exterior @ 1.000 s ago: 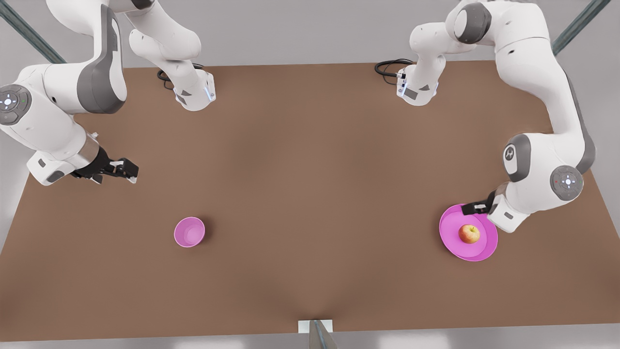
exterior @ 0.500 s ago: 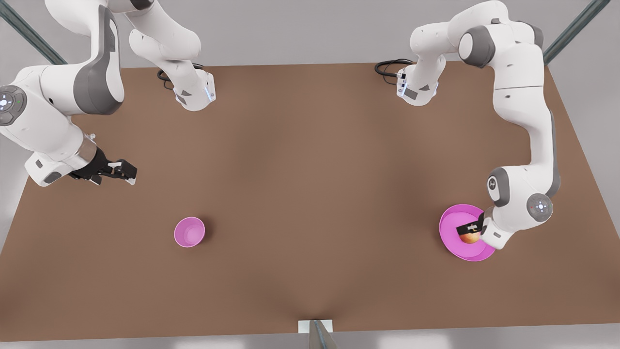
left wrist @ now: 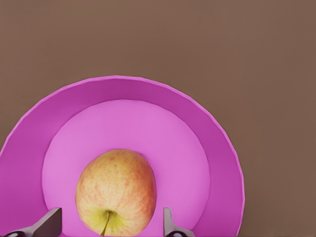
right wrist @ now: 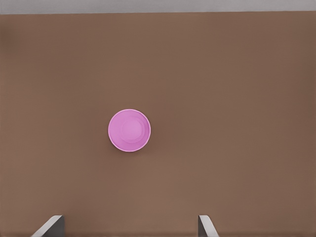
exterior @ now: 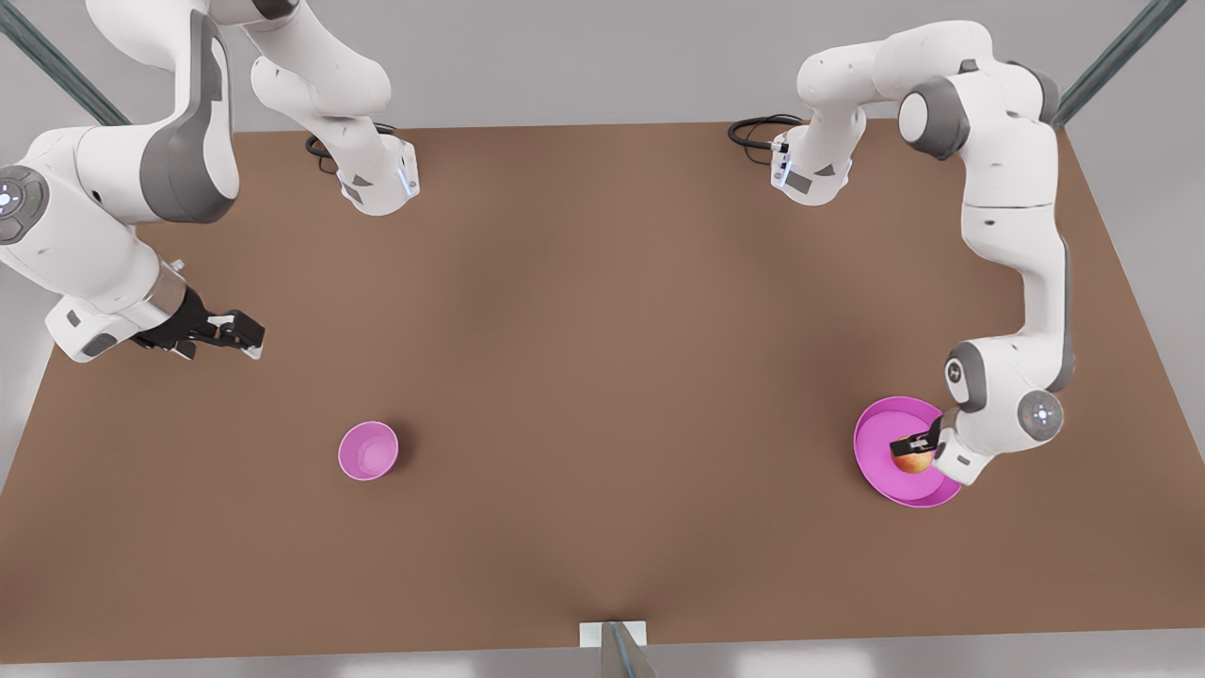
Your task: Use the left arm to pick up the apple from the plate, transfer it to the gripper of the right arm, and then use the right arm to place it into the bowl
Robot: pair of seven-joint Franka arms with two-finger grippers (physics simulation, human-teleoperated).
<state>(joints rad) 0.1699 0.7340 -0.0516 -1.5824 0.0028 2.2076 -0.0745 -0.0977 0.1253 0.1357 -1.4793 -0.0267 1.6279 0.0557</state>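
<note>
Left claw (left wrist: 109, 224) astride apple (left wrist: 116, 190) — fingers apart

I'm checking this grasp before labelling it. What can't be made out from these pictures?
- Front view: the left tool covers much of the apple, so contact is unclear.
- Left wrist view: the fingertips and the apple's underside are cut off by the edge.
- Front view: the arm hides part of the plate's rim.
</note>
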